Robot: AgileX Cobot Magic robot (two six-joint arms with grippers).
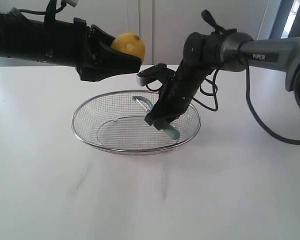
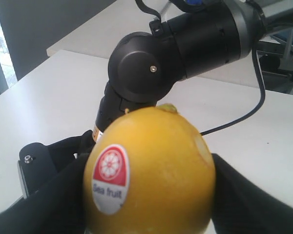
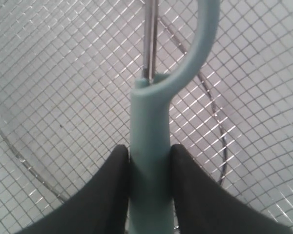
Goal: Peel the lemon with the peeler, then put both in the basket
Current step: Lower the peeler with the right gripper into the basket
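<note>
White table (image 1: 230, 200) carries the basket (image 1: 135, 151), right pincer (image 1: 161, 122) clenched on the peeler (image 1: 173, 133) down inside it, left pincer (image 1: 132, 52) grasping the lemon (image 1: 129, 44) up above the far rim: blade could snag mesh on release, and a badly lined-up drop could send the lemon outside.

Bright yellow lemon (image 2: 151, 170) with red-and-white sticker (image 2: 110, 178), teal-blue peeler (image 3: 149, 146), silver grid-mesh basket (image 1: 90, 119), white table (image 1: 215, 200)

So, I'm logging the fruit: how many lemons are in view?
1. The lemon is clamped in the left claw, up off the table. The basket holds only the peeler, gripped by the right claw; nothing looks hidden.
</note>
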